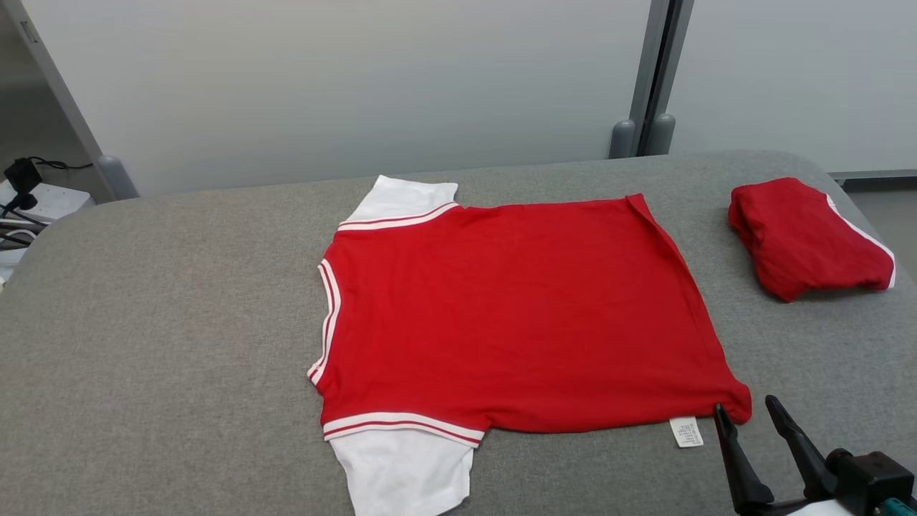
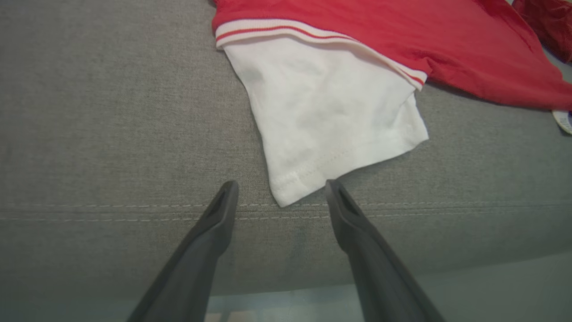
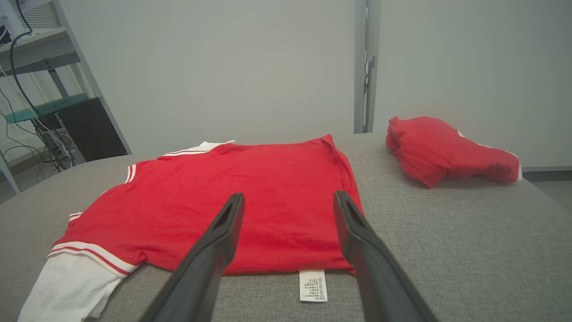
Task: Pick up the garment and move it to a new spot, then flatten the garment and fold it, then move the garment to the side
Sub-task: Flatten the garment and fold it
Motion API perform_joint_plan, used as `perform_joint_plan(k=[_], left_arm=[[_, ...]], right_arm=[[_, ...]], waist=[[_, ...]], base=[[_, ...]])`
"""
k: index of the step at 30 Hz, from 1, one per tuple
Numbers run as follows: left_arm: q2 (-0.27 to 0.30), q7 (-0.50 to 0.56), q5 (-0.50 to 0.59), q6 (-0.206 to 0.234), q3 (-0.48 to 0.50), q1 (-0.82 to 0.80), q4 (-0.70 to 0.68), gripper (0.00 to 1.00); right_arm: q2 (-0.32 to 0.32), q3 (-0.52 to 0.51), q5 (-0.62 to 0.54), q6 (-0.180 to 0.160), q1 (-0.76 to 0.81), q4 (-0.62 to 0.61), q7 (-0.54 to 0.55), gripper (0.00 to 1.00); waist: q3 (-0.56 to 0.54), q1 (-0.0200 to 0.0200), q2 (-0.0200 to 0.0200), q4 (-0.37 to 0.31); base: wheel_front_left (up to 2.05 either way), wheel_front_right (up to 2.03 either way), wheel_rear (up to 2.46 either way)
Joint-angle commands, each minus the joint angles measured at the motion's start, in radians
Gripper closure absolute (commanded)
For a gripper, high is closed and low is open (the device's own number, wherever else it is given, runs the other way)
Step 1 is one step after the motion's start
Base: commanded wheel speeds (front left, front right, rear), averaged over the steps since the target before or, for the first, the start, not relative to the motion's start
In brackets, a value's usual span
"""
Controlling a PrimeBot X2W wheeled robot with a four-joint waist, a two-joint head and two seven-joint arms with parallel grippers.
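Note:
The garment [image 1: 516,315] is a red T-shirt with white sleeves, spread flat on the grey padded table [image 1: 165,315], its neck to the left and its hem to the right. A white label [image 1: 686,432] sticks out at its near right corner. My right gripper [image 1: 745,410] stands open just right of that corner; in the right wrist view its fingers [image 3: 223,232] hover over the garment's [image 3: 250,192] near hem, label [image 3: 313,285] between them. My left gripper [image 2: 279,188] is open at the near white sleeve's [image 2: 330,116] cuff corner, close to the table's front edge.
A second red garment [image 1: 806,236], bunched up, lies at the table's far right. A pale wall with a grey post [image 1: 655,72] stands behind the table. Cables and a white box [image 1: 29,197] sit off the far left. The table's left third is bare.

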Motion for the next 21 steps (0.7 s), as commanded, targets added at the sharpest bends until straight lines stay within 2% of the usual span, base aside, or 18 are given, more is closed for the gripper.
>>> perform_joint_plan(k=[1, 7, 18, 20, 21], left_arm=[[-0.002, -0.004, -0.027, 0.006, 0.01, -0.065, 0.007, 0.0], [-0.002, 0.005, -0.059, 0.022, -0.069, -0.138, 0.105, 0.0], [-0.002, -0.02, -0.139, 0.061, -0.159, -0.216, 0.203, 0.0], [-0.002, -0.027, -0.149, 0.069, -0.169, -0.23, 0.22, 0.02], [-0.002, -0.03, -0.154, 0.071, -0.174, -0.236, 0.229, 0.07]], right_arm=[[-0.019, 0.022, 0.001, 0.001, -0.024, -0.022, -0.013, 0.0], [-0.03, 0.03, 0.001, 0.001, -0.038, -0.019, -0.013, 0.0], [-0.047, 0.037, 0.006, 0.001, -0.046, -0.02, -0.013, 0.0], [-0.05, 0.037, 0.006, 0.001, -0.047, -0.021, -0.013, 0.0], [-0.051, 0.037, 0.006, 0.001, -0.047, -0.02, -0.013, 0.0]], waist=[[0.005, 0.0, 0.0, -0.001], [0.019, 0.0, 0.0, -0.005], [0.042, 0.0, 0.0, -0.024], [0.045, 0.0, 0.0, -0.026], [0.047, 0.0, 0.0, -0.027]], base=[[0.0, 0.0, 0.0], [0.0, 0.0, 0.0], [0.0, 0.0, 0.0], [0.0, 0.0, 0.0], [0.0, 0.0, 0.0]])
